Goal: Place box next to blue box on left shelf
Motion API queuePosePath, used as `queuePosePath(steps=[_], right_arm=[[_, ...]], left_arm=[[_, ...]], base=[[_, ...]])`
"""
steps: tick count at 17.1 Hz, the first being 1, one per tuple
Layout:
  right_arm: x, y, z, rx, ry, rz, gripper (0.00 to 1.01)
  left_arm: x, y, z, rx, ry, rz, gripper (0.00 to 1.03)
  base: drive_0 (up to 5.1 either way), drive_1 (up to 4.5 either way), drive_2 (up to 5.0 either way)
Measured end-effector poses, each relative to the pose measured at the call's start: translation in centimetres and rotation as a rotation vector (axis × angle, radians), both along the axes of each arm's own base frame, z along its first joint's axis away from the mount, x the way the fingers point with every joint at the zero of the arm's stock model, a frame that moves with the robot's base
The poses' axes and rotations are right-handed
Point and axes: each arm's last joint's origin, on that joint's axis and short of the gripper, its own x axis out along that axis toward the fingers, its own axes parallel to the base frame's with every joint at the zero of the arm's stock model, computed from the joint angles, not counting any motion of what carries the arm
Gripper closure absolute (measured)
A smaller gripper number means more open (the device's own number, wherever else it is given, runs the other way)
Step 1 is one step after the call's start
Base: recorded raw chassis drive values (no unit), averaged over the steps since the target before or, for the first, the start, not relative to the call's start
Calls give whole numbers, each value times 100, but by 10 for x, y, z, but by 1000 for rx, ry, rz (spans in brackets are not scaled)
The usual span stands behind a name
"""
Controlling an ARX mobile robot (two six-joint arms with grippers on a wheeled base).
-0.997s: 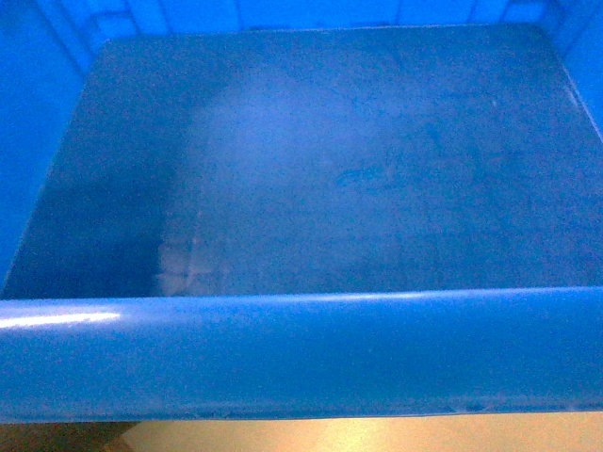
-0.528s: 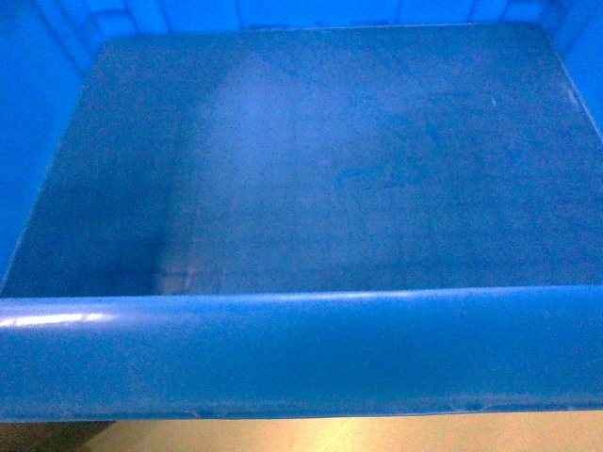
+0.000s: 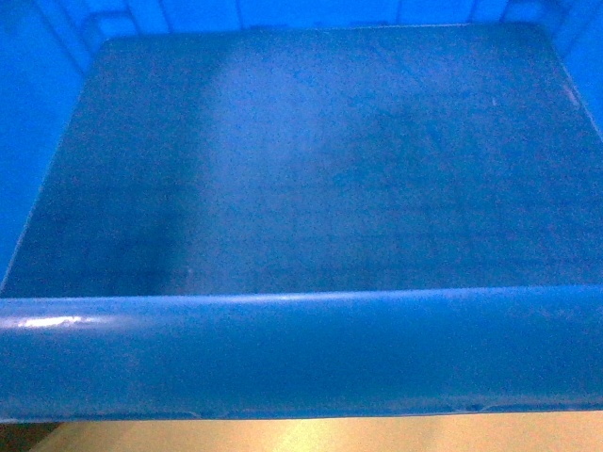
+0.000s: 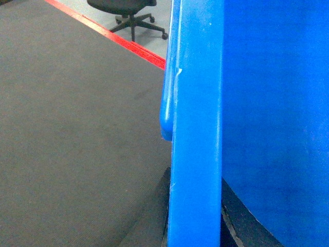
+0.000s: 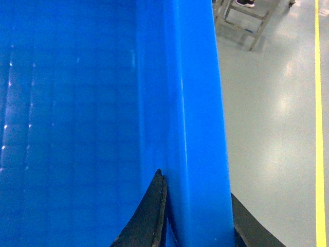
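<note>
Bright-blue rectangular plastic box [image 3: 311, 169] with a thick rolled rim fills nearly the whole head view, seen from above and close: its smooth floor with a faint grid pattern spreads across the middle, ribbed walls rise at the far side and at both edges, and the near rim runs as a broad band across the bottom. Below that rim a thin strip of pale, warm-toned surface [image 3: 311, 435] shows; what it is cannot be told. No shelf shows in any view, so the box's place relative to one cannot be told.

In the left wrist view the left gripper [image 4: 198, 226] straddles the box's side wall at the rim: one dark finger [image 4: 157, 216] lies against the outer face and another shows on the inner side, so the fingers are clamped on the wall. Beside the box lies dark grey floor matting [image 4: 72, 128], edged by a red floor stripe [image 4: 128, 46], and beyond that the wheeled base of a black office chair [image 4: 134, 18] stands on paler floor.

In the right wrist view the right gripper [image 5: 198, 221] grips the opposite wall the same way, one black finger [image 5: 149, 216] pressed on the inner face and the other on the outer face. Outside that wall is glossy grey-green floor [image 5: 267, 134] with a yellow line [image 5: 320, 113] along it, and a grey metal frame [image 5: 247, 20] stands at the top.
</note>
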Motion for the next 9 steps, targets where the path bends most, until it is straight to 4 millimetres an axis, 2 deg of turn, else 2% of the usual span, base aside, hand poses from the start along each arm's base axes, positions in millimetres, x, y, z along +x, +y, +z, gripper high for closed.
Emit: queuePosePath(steps=[9], right_arm=[[0,0,0,-1,0,-2,85]], left_arm=[[0,0,0,0,0,0,92]], base=[[-143,-143,-143]])
